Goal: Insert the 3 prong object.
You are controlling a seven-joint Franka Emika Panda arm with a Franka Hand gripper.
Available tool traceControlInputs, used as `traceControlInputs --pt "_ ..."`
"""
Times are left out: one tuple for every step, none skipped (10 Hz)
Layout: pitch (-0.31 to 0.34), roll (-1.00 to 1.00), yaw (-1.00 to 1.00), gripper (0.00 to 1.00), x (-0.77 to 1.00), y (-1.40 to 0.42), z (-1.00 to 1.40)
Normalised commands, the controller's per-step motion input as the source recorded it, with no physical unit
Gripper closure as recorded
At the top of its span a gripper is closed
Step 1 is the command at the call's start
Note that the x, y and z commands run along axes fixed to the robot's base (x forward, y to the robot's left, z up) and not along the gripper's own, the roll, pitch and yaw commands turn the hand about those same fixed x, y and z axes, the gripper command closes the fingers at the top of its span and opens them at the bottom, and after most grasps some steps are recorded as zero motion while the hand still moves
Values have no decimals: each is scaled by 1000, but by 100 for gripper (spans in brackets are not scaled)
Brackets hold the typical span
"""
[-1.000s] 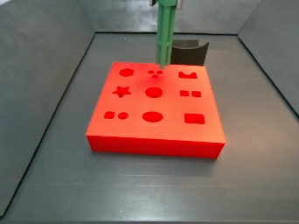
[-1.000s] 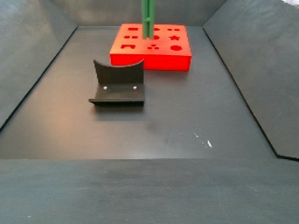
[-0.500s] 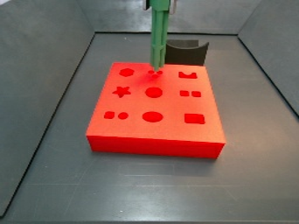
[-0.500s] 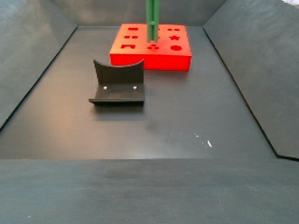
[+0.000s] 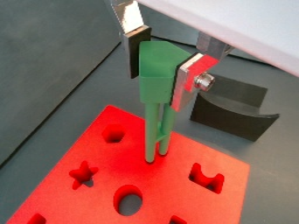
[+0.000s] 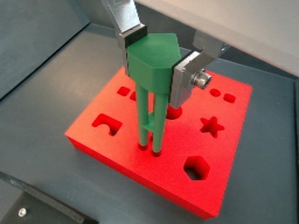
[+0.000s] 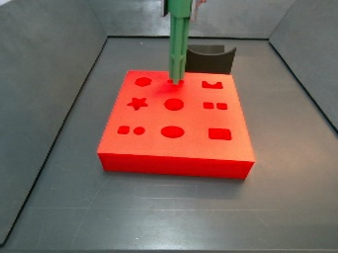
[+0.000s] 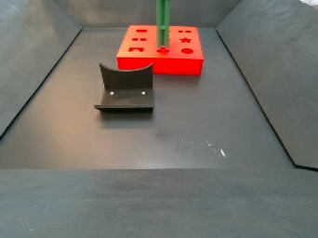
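My gripper (image 5: 163,63) is shut on the head of the 3 prong object (image 5: 156,79), a green bar held upright with its prongs down; both show in the other wrist view too, gripper (image 6: 159,63) and object (image 6: 149,74). The prong tips meet the top of the flat red block (image 5: 111,188) with shaped holes. In a side view the green bar (image 7: 175,44) ends at the block's (image 7: 185,148) three small holes near its far edge; how deep the tips sit is unclear. The gripper (image 7: 179,4) is at the frame's top edge there. The other side view shows bar (image 8: 162,19), block and dark fixture only.
The dark fixture with a curved top (image 7: 211,57) stands on the floor just behind the red block, and shows in both side views (image 8: 125,88) and a wrist view (image 5: 233,109). Grey sloping walls (image 7: 53,89) enclose the dark floor (image 8: 187,139).
The gripper has carried the green bar slightly left and down, over the block's three small holes. Over the last half second it has hardly moved.
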Motion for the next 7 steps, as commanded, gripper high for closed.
traceControlInputs --pt "-71 0 200 100 0 0 -109" --pt "-34 0 0 100 0 0 -86" --pt "-6 0 0 100 0 0 -46" --pt "0 19 -100 100 51 0 -37" --pt "0 43 -183 100 131 0 -26" --pt "0 53 -217 100 186 0 -11" --pt "0 43 -240 100 200 0 -29"
